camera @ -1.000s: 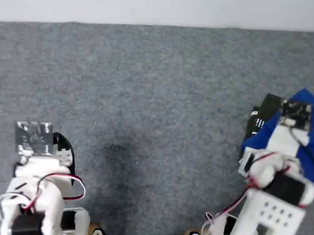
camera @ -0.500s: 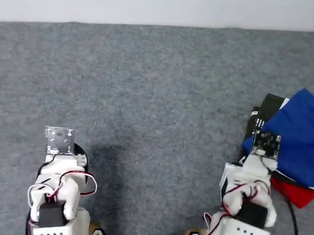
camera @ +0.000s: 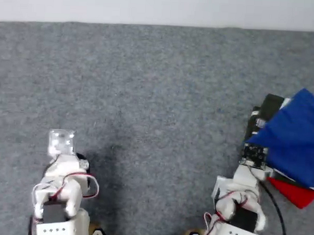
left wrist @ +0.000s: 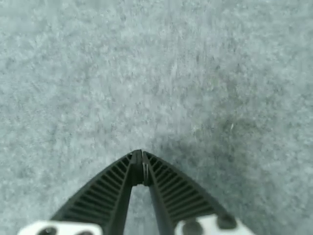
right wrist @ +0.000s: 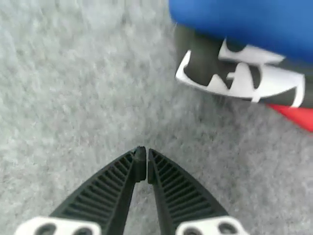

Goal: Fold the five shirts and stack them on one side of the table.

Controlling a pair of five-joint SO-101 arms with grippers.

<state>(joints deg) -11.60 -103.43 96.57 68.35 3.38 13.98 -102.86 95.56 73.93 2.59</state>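
Observation:
A stack of folded shirts sits at the table's right edge, with a blue shirt (camera: 294,139) on top. Under it lie a dark printed shirt (camera: 262,113) and a red shirt (camera: 296,192). My right gripper (right wrist: 142,156) is shut and empty, pulled back near its base, a short way from the stack. Its wrist view looks at the blue shirt (right wrist: 244,22), the dark shirt with white print (right wrist: 215,63) and a red corner (right wrist: 298,117). My left gripper (left wrist: 141,160) is shut over bare grey carpet, drawn back at the front left (camera: 62,150).
Grey carpet covers the table (camera: 158,86), with open room across the middle and left. A pale wall runs along the back edge (camera: 162,8). A black cable (camera: 278,211) trails from the right arm beside the stack.
Both arms have drawn back toward their bases at the front. The right arm left the top of the blue shirt, which now lies uncovered on the stack.

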